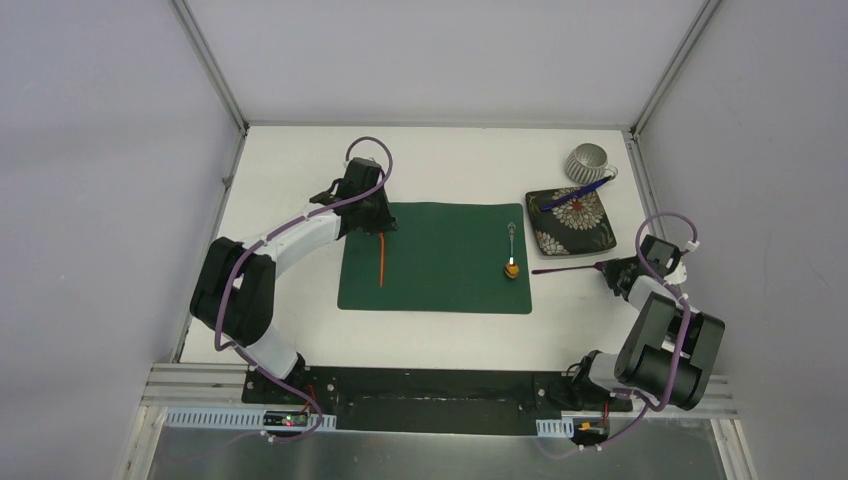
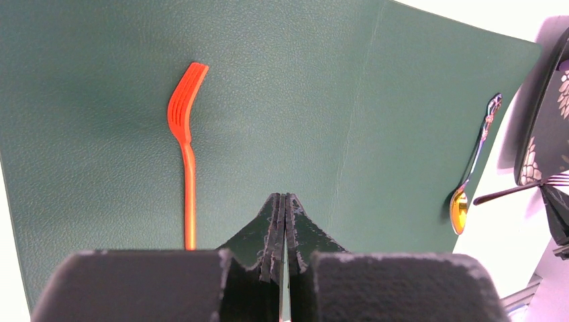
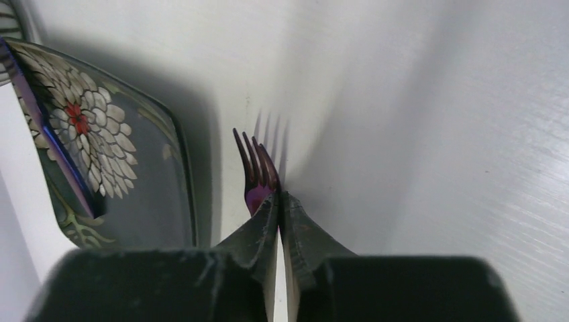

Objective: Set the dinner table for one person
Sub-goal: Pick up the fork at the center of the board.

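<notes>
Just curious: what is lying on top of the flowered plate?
A long blue utensil lies diagonally across the plate. Its type is unclear; the pattern beneath is hidden.

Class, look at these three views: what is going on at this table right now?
The right gripper is shut on a purple fork, beside the floral plate on the dinner table. The left gripper is shut and empty above the green placemat, where an orange fork and a spoon lie.
</notes>
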Robot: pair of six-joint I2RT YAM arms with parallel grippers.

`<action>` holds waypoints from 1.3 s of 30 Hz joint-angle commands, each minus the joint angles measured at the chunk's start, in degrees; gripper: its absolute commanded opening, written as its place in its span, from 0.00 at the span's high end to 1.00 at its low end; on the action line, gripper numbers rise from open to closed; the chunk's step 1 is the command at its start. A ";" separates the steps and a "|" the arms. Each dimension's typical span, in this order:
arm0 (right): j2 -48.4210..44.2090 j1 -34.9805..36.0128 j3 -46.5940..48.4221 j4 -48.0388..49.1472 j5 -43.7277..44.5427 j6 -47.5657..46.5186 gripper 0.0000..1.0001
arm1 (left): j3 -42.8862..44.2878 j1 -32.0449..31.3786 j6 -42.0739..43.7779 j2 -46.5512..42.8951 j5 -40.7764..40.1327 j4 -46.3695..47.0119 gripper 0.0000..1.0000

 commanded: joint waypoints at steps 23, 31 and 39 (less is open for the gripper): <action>-0.92 -0.17 2.33 -4.51 7.06 -3.10 0.48 | 0.39 0.31 0.40 -1.57 0.94 1.43 1.00; -1.14 -0.21 4.44 -3.55 9.85 -2.69 0.44 | 0.21 0.31 0.27 -1.19 1.76 1.79 1.00; 8.71 -0.15 6.43 5.07 4.31 0.22 0.44 | -0.36 0.31 0.29 -1.20 2.18 2.43 1.00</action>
